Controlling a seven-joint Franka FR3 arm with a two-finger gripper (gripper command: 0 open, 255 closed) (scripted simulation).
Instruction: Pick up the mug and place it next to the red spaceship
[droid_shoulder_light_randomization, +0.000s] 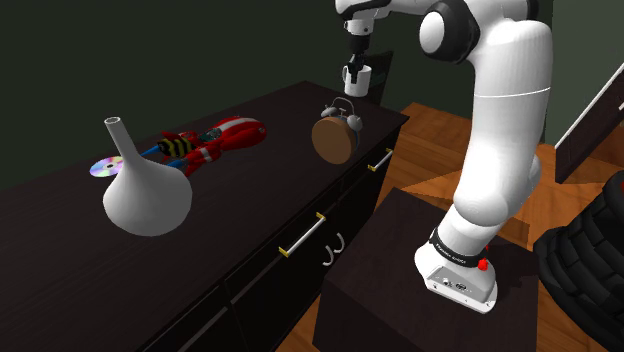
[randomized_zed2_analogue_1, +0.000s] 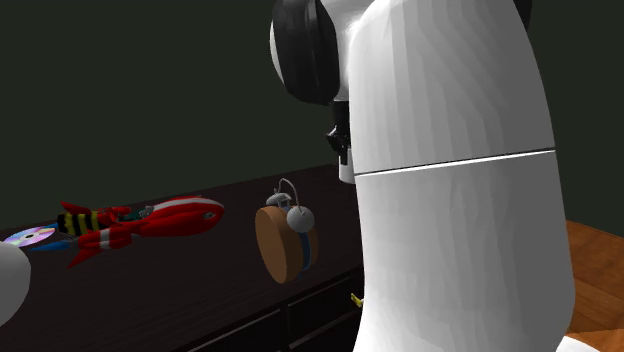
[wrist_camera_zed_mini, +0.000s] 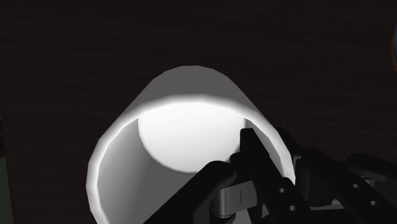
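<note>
White mug (droid_shoulder_light_randomization: 358, 78), red spaceship (droid_shoulder_light_randomization: 228, 134) with yellow-and-black stripes, brown clock (droid_shoulder_light_randomization: 332, 141), white vase (droid_shoulder_light_randomization: 148, 196), dark tabletop (droid_shoulder_light_randomization: 255, 190).

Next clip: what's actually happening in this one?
The white arm's black gripper is shut on the rim of a white mug, holding it in the air above the far end of the dark cabinet top, just beyond a round alarm clock. The red spaceship lies further along the top, toward the shoulder view's left, near a white vase and a shiny disc. The mug is not yet next to the spaceship.
</note>
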